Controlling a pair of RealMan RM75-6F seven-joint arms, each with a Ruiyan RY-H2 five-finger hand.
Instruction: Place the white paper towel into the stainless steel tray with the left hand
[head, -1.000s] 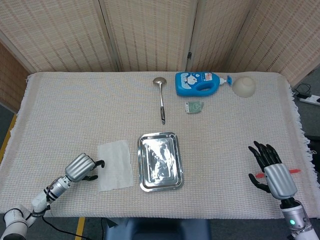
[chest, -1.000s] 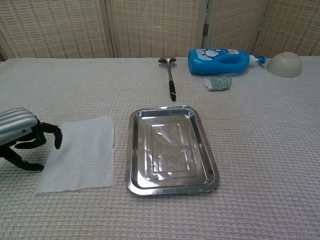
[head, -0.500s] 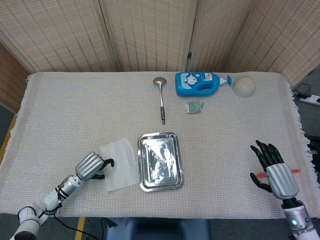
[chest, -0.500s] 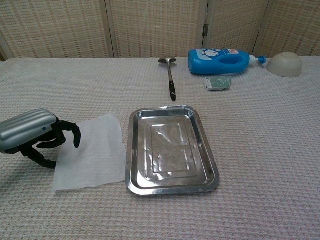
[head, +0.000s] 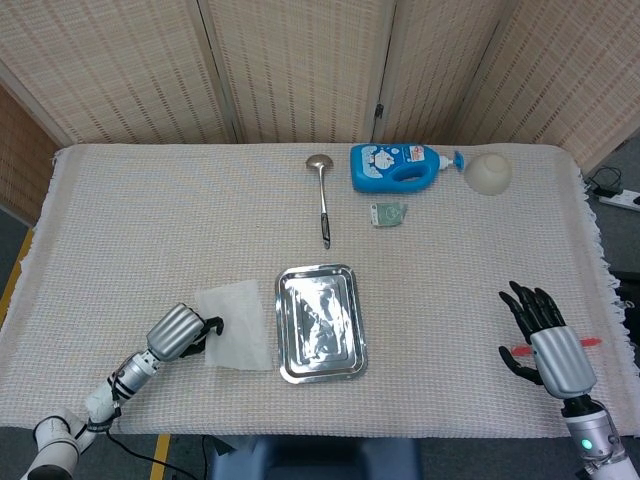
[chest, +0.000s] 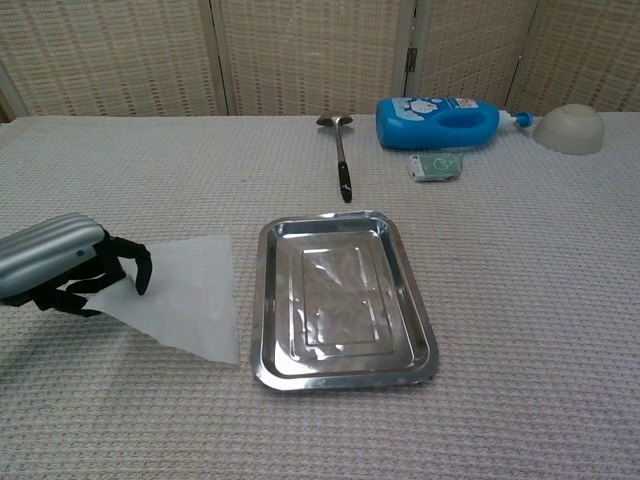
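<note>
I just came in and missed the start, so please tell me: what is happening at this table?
The robot's left hand grips the near-left edge of the white paper towel, whose edge looks raised off the cloth. The towel lies just left of the stainless steel tray, not in it. The right hand rests open at the table's right side, holding nothing.

Paper towel just left of tray, ladle behind.

text: none legible | blue bottle label: cartoon print, wording unreadable
</note>
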